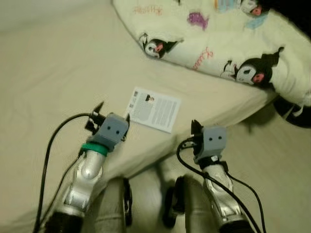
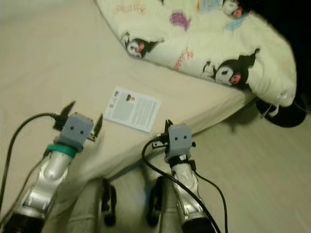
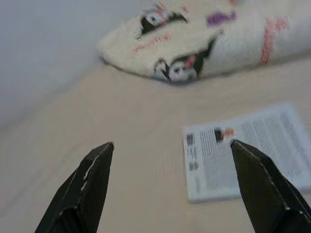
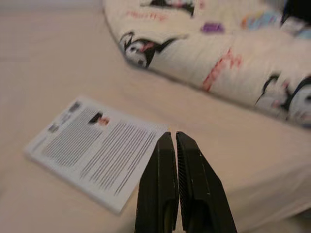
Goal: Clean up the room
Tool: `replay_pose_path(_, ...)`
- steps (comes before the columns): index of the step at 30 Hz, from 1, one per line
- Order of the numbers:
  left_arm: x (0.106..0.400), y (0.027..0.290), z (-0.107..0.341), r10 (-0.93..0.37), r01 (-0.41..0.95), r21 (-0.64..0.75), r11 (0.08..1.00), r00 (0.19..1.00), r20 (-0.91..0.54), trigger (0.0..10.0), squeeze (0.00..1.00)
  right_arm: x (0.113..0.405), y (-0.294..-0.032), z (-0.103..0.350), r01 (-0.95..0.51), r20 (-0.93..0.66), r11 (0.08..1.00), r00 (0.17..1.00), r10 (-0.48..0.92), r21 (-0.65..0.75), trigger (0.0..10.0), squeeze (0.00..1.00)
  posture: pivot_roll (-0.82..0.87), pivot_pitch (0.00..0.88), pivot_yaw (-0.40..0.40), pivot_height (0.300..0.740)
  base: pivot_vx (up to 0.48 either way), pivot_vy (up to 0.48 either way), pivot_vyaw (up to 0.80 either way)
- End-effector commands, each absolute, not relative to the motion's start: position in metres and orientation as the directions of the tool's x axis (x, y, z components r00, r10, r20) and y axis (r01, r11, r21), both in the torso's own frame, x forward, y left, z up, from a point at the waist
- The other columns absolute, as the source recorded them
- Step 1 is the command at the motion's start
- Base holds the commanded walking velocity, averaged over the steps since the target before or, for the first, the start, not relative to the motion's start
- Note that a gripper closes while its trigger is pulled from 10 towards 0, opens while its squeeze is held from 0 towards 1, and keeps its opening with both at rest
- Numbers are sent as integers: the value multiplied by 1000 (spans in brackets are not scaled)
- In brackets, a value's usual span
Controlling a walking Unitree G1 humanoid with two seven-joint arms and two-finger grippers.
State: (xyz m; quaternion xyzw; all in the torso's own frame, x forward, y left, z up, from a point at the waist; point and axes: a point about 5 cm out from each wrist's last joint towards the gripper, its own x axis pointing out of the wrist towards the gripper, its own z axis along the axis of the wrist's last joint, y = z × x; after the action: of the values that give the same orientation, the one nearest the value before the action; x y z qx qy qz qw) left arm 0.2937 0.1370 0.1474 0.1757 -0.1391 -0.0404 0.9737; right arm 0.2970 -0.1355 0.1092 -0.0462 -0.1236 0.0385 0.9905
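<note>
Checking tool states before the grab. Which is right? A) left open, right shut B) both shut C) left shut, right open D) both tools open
A: in the left wrist view the left tool has its fingers spread wide toward the printed booklet, while the right tool has its fingers pressed together, empty, over the bed.

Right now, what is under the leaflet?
The leaflet lies flat on the beige bed sheet, near the bed's edge, apart from the cartoon-print blanket. Whatever the paper itself covers cannot be seen.

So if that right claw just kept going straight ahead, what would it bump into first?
Probably the cartoon-print blanket lying on the bed; the shut right gripper points toward it, though depth is hard to judge.
</note>
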Motion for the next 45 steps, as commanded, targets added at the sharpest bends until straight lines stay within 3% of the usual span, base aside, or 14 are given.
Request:
replay_pose_path(1,291,140,144,-110,30,324,946,966,232,10000,0,292,-138,97,-54,193,994,979,72,-94,10000,0,-95,93,33,636,0,0,0)
replay_pose_path(22,301,133,163,-105,52,234,971,970,220,10000,0,294,-145,97,-24,193,996,980,40,-88,10000,0,-110,43,37,636,0,0,0)
replay_pose_path(45,305,125,161,-108,61,226,972,974,200,10000,0,295,-151,99,-11,199,994,979,33,-109,10000,0,-118,45,30,724,0,0,0)
